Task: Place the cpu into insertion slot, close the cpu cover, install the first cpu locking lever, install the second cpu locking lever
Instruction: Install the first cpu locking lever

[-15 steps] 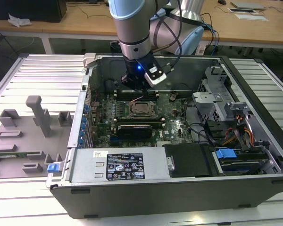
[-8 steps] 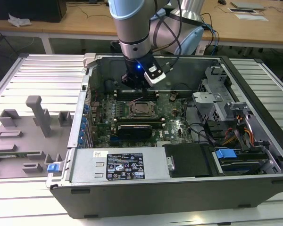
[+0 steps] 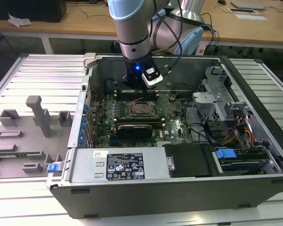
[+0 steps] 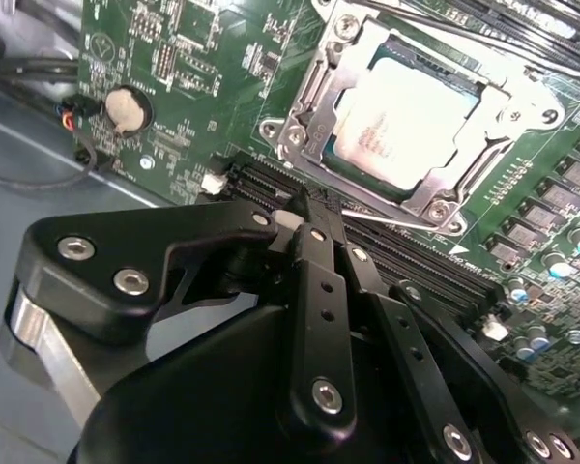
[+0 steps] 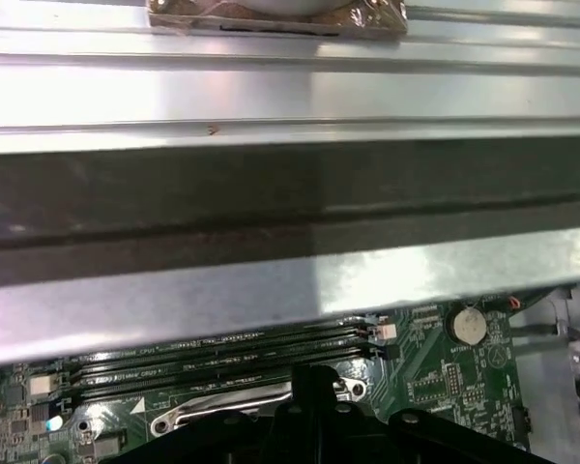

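Note:
In the second wrist view the cpu (image 4: 406, 121) lies flat in the insertion slot (image 3: 142, 109) on the green board, its silvery top showing. The grey cpu cover (image 4: 316, 101) lies down around it, framing the chip through its window. A thin metal locking lever (image 4: 401, 223) runs along the socket edge nearest my gripper. My gripper (image 4: 307, 215) has its black fingers together, tips right at that lever's end; whether they touch it I cannot tell. In the exterior view the gripper (image 3: 133, 89) hangs inside the case just behind the socket.
Black memory slots (image 5: 222, 356) run between the socket and the case's metal wall (image 5: 290, 193). A coin battery (image 4: 124, 108) sits on the board nearby. Drive cages and cables (image 3: 226, 117) crowd the exterior view's right. A grey fixture tray (image 3: 28, 136) lies outside the case.

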Robot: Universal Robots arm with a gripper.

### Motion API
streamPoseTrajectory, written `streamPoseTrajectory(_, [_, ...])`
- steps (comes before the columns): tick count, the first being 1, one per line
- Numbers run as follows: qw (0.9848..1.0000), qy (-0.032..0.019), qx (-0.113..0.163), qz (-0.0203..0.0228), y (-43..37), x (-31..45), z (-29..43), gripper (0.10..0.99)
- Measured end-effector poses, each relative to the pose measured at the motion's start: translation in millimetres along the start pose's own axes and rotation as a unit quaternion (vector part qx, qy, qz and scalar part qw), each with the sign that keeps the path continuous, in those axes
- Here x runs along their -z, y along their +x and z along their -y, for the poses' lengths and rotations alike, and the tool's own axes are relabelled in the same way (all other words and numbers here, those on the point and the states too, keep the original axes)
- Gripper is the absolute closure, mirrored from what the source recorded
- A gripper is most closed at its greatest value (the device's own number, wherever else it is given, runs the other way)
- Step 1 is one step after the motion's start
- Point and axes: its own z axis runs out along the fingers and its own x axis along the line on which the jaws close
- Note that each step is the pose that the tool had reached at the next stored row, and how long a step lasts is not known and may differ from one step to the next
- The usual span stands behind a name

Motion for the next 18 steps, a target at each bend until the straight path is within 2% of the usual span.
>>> streamPoseTrajectory(8, [0.9997, 0.005, -0.023, 0.0035, 3.8, -1.3, -2.4, 0.98])
streamPoseTrajectory(12, [0.9984, 0.0121, -0.055, 0.008, 4.2, -2.5, -2.3, 0.98])
streamPoseTrajectory(18, [0.998, 0.0135, -0.061, 0.009, 5.3, -3.9, -7.9, 0.98])
